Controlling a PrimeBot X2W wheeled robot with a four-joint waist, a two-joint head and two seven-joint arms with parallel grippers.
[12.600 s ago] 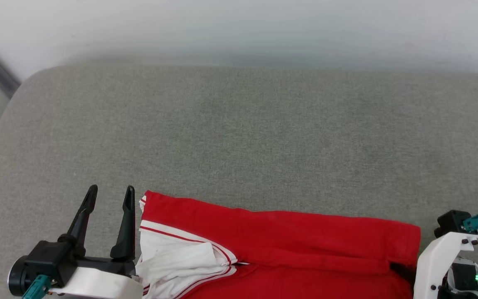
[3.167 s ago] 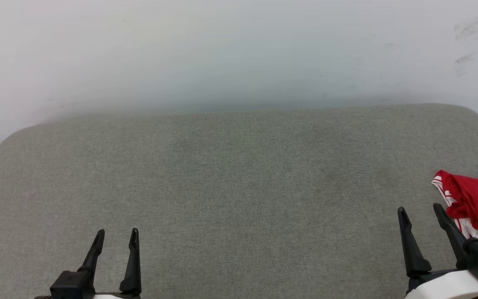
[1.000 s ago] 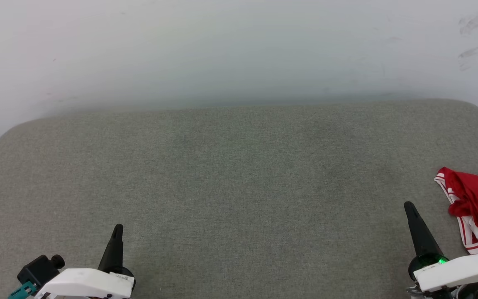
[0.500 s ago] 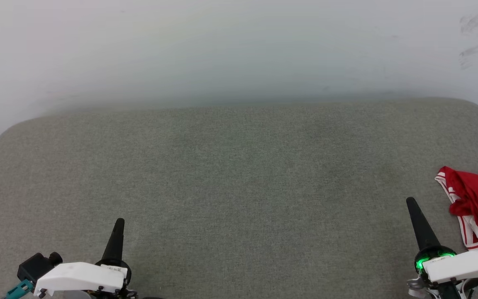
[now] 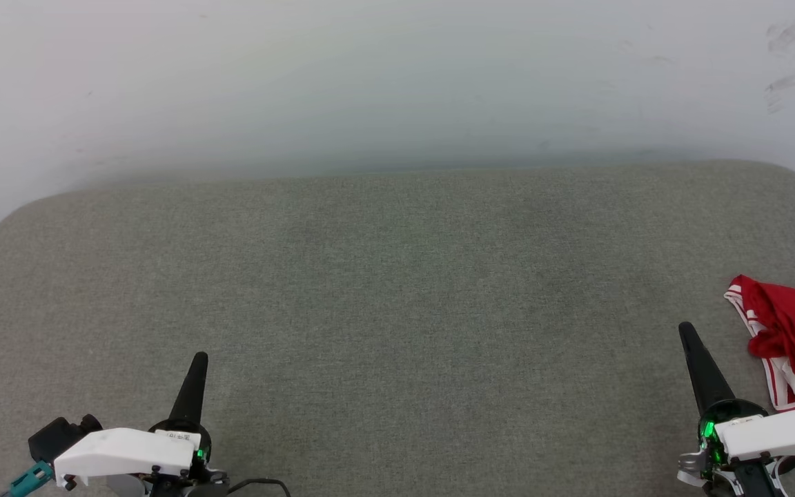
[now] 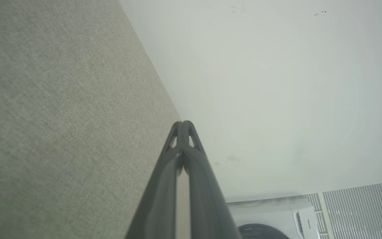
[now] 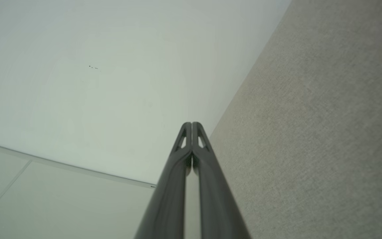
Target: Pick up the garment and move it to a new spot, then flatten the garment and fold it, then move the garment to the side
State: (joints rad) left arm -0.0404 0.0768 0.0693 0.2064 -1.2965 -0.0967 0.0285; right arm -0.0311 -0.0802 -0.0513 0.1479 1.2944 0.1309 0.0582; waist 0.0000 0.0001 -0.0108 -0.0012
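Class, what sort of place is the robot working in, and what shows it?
Probably a laundry room, or a mock-up of one: a white washing machine stands by the plain wall, and a red garment lies on a grey padded surface.

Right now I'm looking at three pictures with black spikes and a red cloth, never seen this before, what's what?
This is a two-armed robot. The wide picture comes from a camera on its head, looking down at a grey padded surface. The black spikes at its bottom corners are the left hand and right hand, each two long fingers pressed shut, holding nothing. The other two pictures come from wrist cameras looking along those shut fingers. The red cloth is the garment, a shirt with red-and-white trim, lying bunched on the surface beside the right hand, cut off by the picture's edge.
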